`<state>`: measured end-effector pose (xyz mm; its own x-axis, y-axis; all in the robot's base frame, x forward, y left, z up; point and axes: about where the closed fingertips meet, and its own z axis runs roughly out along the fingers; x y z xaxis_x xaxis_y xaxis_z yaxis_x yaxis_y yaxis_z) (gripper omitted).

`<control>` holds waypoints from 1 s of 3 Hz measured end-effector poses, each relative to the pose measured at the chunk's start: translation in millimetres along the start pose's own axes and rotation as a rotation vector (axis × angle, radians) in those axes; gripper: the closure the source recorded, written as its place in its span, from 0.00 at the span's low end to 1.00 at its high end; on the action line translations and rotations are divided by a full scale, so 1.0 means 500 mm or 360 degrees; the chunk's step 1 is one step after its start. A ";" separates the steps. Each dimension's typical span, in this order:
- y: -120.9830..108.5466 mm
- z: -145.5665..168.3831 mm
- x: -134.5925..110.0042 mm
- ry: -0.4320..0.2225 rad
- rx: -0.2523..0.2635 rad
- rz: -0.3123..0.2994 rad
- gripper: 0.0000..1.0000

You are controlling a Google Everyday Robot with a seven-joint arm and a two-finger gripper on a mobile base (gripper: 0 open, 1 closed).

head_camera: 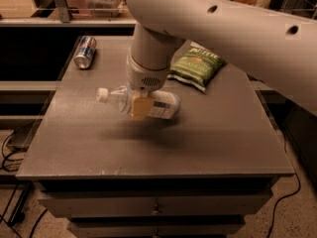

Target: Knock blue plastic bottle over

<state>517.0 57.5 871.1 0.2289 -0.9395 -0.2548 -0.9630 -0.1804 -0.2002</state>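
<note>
Since the blue plastic bottle (161, 104) lies almost level across the middle of the tabletop (213, 143), the relation that matters is its long axis against the pincer (140, 106). That axis runs left to right in the camera view, with the white cap (102, 94) at the left end and the base at the right, the cap end riding slightly higher. The pincer comes down from the arm (223, 29) straight above and crosses the bottle at its middle, square to the long axis. One tan pad sits over the near side of the label (the other is hidden behind the bottle), so the pincer looks clamped on the bottle itself. A soft shadow lies on the tabletop just below, and I judge the bottle is close to the surface but cannot tell whether it touches. The green chip bag (195, 66) lies beyond to the right and the drink can (85, 52) at the far left corner, both well apart from the bottle.
</note>
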 end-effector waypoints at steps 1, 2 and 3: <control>-0.009 0.027 0.052 0.0068 -0.0031 0.0094 0.57; 0.001 0.041 0.054 -0.0055 -0.0099 0.0180 0.35; 0.004 0.041 0.048 -0.0063 -0.0105 0.0179 0.12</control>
<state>523.6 40.5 845.4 0.1233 -0.9429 -0.3094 -0.9899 -0.0947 -0.1060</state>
